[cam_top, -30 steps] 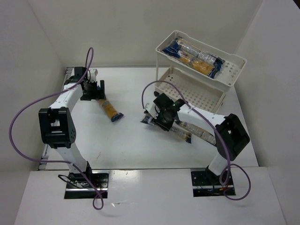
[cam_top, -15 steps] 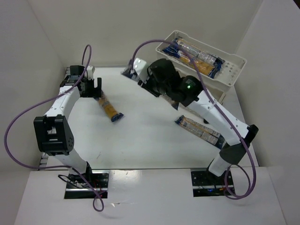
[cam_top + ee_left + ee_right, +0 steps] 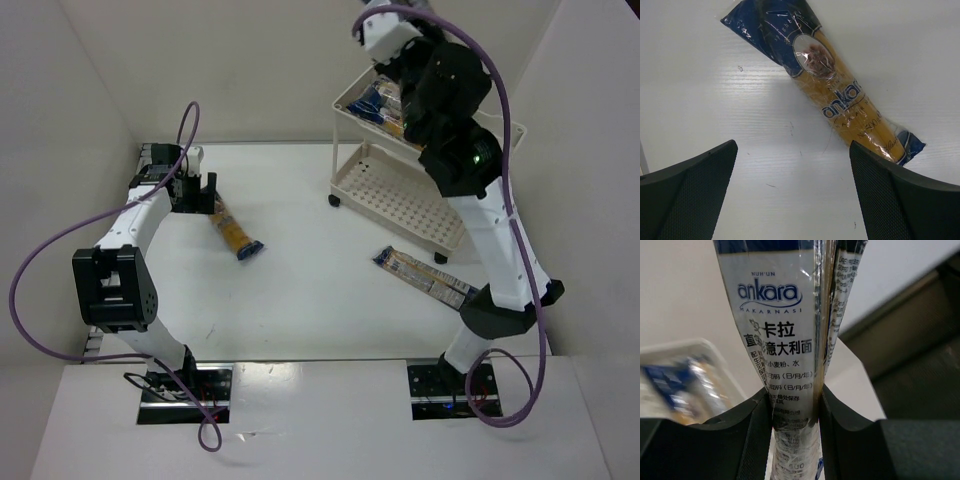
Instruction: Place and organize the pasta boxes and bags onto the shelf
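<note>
The right arm stands tall at about 1 o'clock, its right tool up over the top tier of the shelf. Its two dark fingers are pressed in tight on either side of a held packet, gripping it across the white label, with the packet running lengthwise out from between them. Beyond it the wrist camera catches only a blur of the cream tray with blue and yellow in it.

The shelf sits at roughly 2 o'clock on the surface. Its upper tray carries the stored packets, partly hidden by the arm, and its perforated lower tray is bare where it shows.

Another packet, the right-side packet, lies flat at about 4 o'clock, just near of the shelf and apart from it.

Over at 10 o'clock the left tool is spread wide with nothing between its fingers, poised above the surface. The left-side packet lies slanted just beyond its tips, untouched.
</note>
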You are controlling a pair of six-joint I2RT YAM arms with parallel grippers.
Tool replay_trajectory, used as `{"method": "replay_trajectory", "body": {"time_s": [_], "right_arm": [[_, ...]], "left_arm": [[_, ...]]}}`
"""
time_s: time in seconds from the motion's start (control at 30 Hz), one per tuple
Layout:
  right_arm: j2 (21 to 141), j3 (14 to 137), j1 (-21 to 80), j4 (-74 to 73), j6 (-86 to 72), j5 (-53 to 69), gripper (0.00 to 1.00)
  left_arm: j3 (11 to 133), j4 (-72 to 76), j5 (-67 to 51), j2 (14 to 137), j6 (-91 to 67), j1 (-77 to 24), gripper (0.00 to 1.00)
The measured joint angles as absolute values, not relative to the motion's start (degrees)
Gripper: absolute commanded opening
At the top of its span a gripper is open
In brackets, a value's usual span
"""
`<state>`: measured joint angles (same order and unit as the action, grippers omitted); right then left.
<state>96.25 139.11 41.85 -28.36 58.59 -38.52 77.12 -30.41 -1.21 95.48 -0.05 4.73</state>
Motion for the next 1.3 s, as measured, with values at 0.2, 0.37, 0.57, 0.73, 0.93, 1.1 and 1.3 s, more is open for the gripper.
{"method": "replay_trajectory", "body": {"time_s": [0.2, 0.37, 0.57, 0.73, 0.93, 1.1, 1.3], "right_arm": [[99.37, 133.58, 25.58, -26.85, 62.02, -41.17, 0.0], [105.19, 132.29, 23.55, -28.42, 60.8, -38.3, 0.0], [108.18, 130.72, 24.01, -32.05, 57.95, -32.64, 0.1], [108.16, 128.01, 23.99, -33.78, 56.88, -31.9, 0.59], [107.87, 127.76, 23.99, -33.56, 56.38, -31.94, 0.8], [106.63, 127.31, 23.99, -33.15, 56.05, -32.42, 0.83], [105.54, 127.66, 23.99, -31.16, 50.46, -32.49, 0.87]], "left_arm": [[77.17, -30.41, -3.4, 95.53, 0.01, 4.73, 1.0], [77.17, -30.41, -4.67, 95.55, 0.01, 4.73, 1.0], [77.17, -30.39, -6.11, 95.53, 0.08, 4.73, 1.0], [77.17, -30.41, -7.53, 95.46, 0.1, 4.73, 1.0], [77.17, -30.39, -7.9, 95.44, 0.01, 4.73, 1.0], [77.17, -30.39, -7.81, 95.44, -0.49, 4.73, 1.0], [76.99, -29.39, -7.2, 95.79, -7.14, 4.73, 1.0]]}}
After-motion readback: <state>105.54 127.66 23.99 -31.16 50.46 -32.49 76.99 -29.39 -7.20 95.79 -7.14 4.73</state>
